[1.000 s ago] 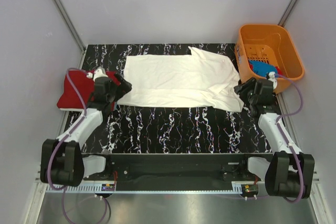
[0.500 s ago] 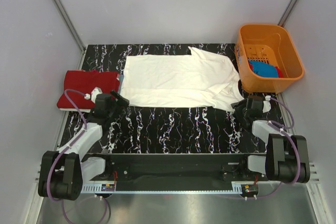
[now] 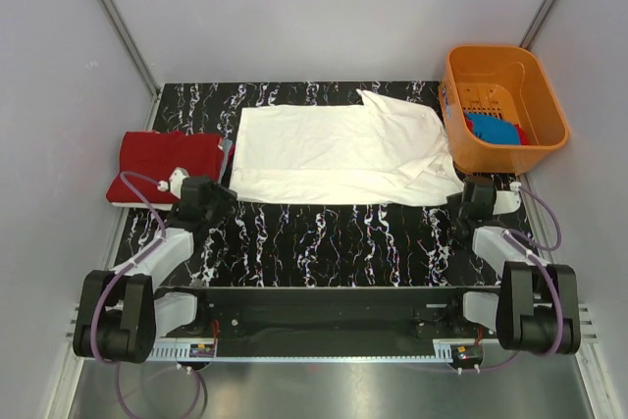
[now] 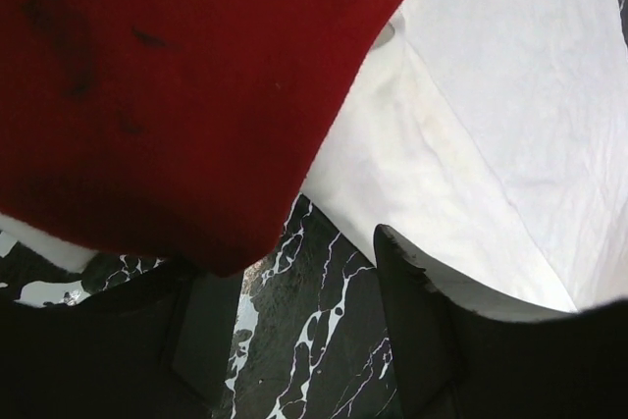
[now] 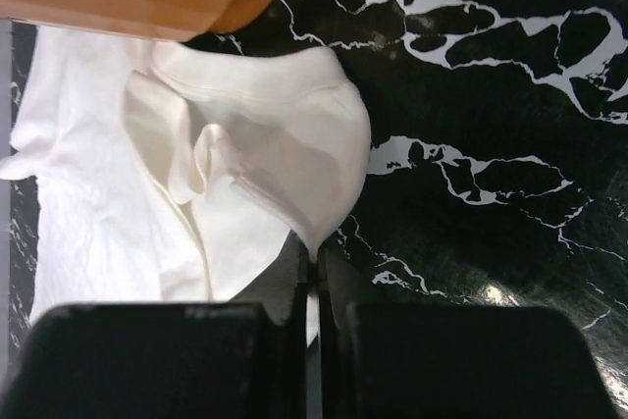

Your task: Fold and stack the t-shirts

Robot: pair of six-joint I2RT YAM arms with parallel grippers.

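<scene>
Pinching a folded edge of the white tee [image 5: 265,164] at its near right corner, the right hand [image 5: 314,287] has its fingers pressed together on the cloth. The left hand [image 4: 309,340] sits at the tee's near left corner, fingers spread over the black marbled surface [image 3: 343,242]. The white tee lies flat across the middle. A folded red tee [image 3: 162,164] lies just beside it on the left. A blue tee [image 3: 494,130] lies inside the orange basket [image 3: 491,49] at the far right.

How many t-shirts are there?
3. The white t-shirt lies spread across the middle of the table, the red t-shirt sits folded at the left, and the blue t-shirt is in the orange basket at right. More may hide beneath it.
</scene>
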